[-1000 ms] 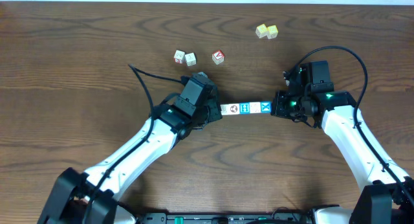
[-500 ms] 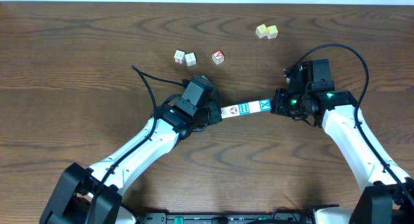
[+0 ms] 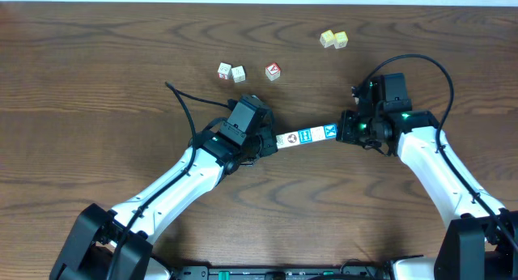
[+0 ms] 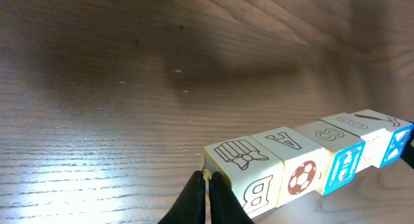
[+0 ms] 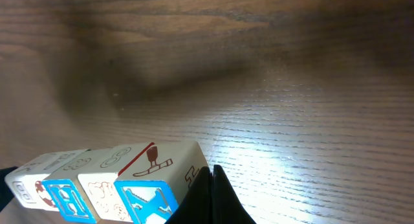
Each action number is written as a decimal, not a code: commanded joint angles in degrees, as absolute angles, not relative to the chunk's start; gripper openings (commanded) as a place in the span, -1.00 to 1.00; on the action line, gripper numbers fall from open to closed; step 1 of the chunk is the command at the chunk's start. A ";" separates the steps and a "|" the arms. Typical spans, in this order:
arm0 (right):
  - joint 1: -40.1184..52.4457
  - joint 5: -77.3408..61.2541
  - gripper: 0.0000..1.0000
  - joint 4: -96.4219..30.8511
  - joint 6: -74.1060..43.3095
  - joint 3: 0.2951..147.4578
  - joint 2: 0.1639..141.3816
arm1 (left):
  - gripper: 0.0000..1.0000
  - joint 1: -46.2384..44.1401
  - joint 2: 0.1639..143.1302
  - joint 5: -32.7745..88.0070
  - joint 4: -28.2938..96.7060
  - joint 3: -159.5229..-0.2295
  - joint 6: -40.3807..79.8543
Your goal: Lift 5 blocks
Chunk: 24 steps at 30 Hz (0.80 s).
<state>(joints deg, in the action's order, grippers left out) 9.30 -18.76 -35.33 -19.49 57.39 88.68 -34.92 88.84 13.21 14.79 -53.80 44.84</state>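
Overhead: five blocks (image 3: pixel 306 136) in one touching row at the table's (image 3: pixel 97 110) centre, pinched end to end. The left gripper (image 3: pixel 272 142) is at the 9 o'clock end and the right gripper (image 3: pixel 343 131) at the 3 o'clock end. Both jaws are fully closed and grasp nothing; the tips only press on the end faces. Whether the row is clear of the wood is hard to tell.

Judgement: keep equal inward push along the row's axis and raise both wrists together, or the middle buckles.

Legible: A, B, 8, blue H, blue X. No brands.
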 commanded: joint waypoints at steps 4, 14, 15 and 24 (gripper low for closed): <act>14.72 -36.05 -0.98 -35.42 -19.68 58.35 90.04 | -0.86 -37.50 90.87 24.99 11.25 -55.35 46.68; 14.72 -36.05 -0.98 -35.29 -19.68 58.33 93.65 | -0.86 -37.47 91.35 24.82 11.16 -55.35 46.65; 14.74 -36.03 -0.98 -35.29 -19.68 58.33 93.73 | -0.86 -37.47 91.37 24.67 11.18 -55.35 46.68; 14.74 -35.83 -0.98 -36.12 -19.68 58.33 94.00 | -0.85 -37.47 94.19 23.99 10.13 -55.35 47.51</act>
